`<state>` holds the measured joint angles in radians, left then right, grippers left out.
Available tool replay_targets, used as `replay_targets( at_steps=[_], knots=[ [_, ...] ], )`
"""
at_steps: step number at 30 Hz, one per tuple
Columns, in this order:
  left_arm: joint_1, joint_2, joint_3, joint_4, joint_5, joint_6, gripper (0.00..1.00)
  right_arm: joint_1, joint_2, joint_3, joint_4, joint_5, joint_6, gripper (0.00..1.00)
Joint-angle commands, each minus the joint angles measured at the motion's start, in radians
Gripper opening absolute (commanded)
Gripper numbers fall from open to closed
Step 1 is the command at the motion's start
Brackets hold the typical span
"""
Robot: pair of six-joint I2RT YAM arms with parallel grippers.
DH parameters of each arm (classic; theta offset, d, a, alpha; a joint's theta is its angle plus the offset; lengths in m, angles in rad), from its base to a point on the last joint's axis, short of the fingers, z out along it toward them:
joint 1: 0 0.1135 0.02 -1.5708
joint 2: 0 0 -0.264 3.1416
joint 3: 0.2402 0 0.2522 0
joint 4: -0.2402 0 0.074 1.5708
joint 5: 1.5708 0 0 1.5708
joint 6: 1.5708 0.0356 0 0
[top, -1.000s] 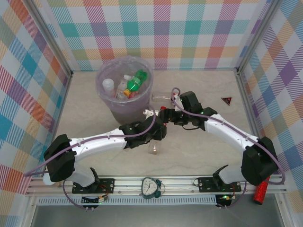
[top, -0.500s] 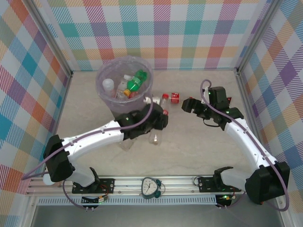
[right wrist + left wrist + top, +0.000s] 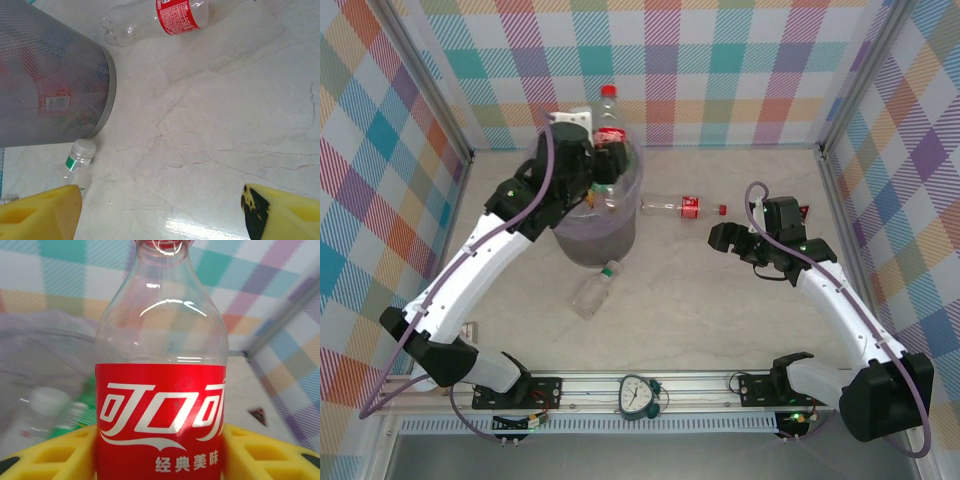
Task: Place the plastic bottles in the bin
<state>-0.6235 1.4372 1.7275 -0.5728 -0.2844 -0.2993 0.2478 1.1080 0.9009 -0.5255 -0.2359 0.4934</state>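
The left gripper [image 3: 160, 445] holds a red-labelled bottle [image 3: 160, 390] upright. Its yellow pads [image 3: 50, 455] press against the label on both sides. From the top view, this bottle stands above the far rim of the bin [image 3: 582, 235], with its red cap uppermost.

The bin is a round mesh bucket lined with a pale lilac bag, and it stands on the surface [image 3: 720, 310]. In the left wrist view, other bottles inside the bin [image 3: 47, 407] show through the bag as a blurred white cap and a patch of green. How many there are cannot be told.

A second red-labelled bottle [image 3: 682, 206] lies on its side just to the right of the bin. Its base is toward the bin and its red cap points away. A clear white-capped bottle [image 3: 592, 290] with a green band at the neck lies on its side in front of the bin. Its cap is close to the bin's foot, and the right wrist view shows a small gap between them.

The right gripper [image 3: 160, 210] hovers over bare surface to the right of the bin, on the near side of the second bottle's cap. Its jaws are wide apart with nothing between them.

A small clock [image 3: 638, 395] sits at the near edge, in front of the bin and a little to its right.
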Motion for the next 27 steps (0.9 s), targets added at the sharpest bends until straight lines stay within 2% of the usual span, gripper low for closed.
replay_targets(
  at_steps=[1,6,10,13,23,27],
  knots=[
    [0.079,-0.035,-0.018,0.046,-0.03,0.114,0.49,-0.007,-0.028,-0.006,-0.018,-0.017,-0.022,0.83],
    [0.193,-0.013,0.003,0.029,-0.005,0.152,0.47,-0.009,-0.052,-0.02,-0.03,-0.007,-0.032,0.83],
    [0.268,0.064,0.065,-0.067,0.049,0.203,0.47,-0.019,-0.061,-0.007,-0.062,0.018,-0.063,0.83],
    [0.274,0.093,0.042,-0.064,0.124,0.261,0.47,-0.029,-0.076,-0.002,-0.069,0.018,-0.074,0.83],
    [0.274,0.104,-0.099,-0.029,0.167,0.284,0.47,-0.037,-0.053,-0.01,-0.048,0.004,-0.086,0.84],
    [0.275,0.064,-0.199,0.021,0.195,0.329,0.47,-0.043,-0.038,-0.025,-0.03,0.001,-0.093,0.84]
  ],
)
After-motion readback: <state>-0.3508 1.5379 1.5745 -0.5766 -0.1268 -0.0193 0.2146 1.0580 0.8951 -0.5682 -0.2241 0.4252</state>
